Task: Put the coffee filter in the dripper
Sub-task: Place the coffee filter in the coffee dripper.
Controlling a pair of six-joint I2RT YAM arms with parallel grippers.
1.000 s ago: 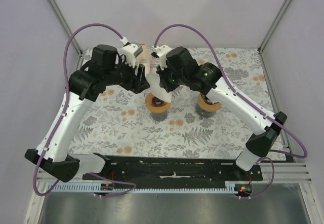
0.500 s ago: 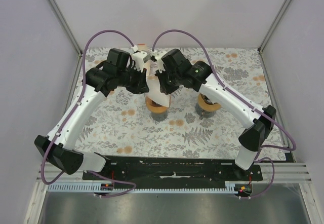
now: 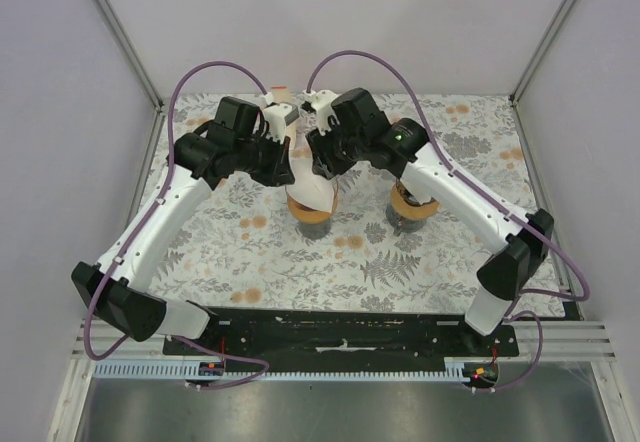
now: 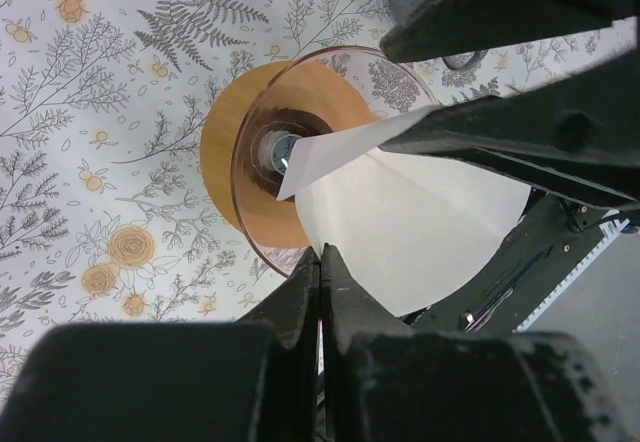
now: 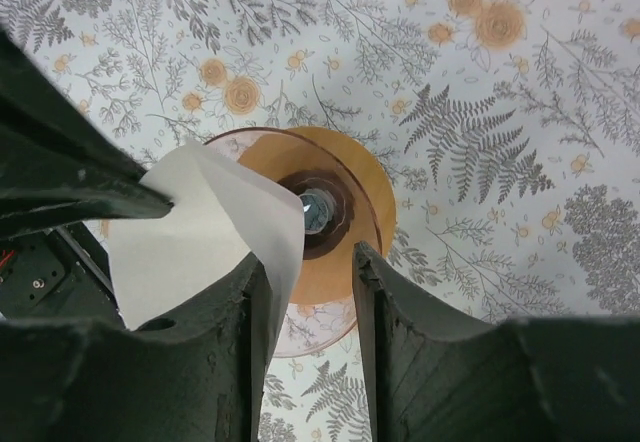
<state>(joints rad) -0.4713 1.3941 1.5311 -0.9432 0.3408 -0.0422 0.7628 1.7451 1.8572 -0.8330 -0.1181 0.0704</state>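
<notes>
Left gripper [image 4: 320,262]: jaws pressed together on the lower edge of the white coffee filter [image 4: 410,222], which appears pinched between them, though the contact is partly hidden. Right gripper [image 5: 312,258]: jaws apart, the filter's edge lying against one finger and reaching into the gap. The filter hangs tilted over the glass dripper [image 4: 228,147] with its wooden collar, one corner pointing at the dripper's mouth. A second dripper [image 3: 412,205] stands to the right on the flowered tablecloth [image 3: 450,262]

Matt white paper filter [image 4: 410,222], glossy clear dripper [image 4: 255,187] (smooth wooden collar), matt black plastic fingers [image 4: 295,302]
</notes>
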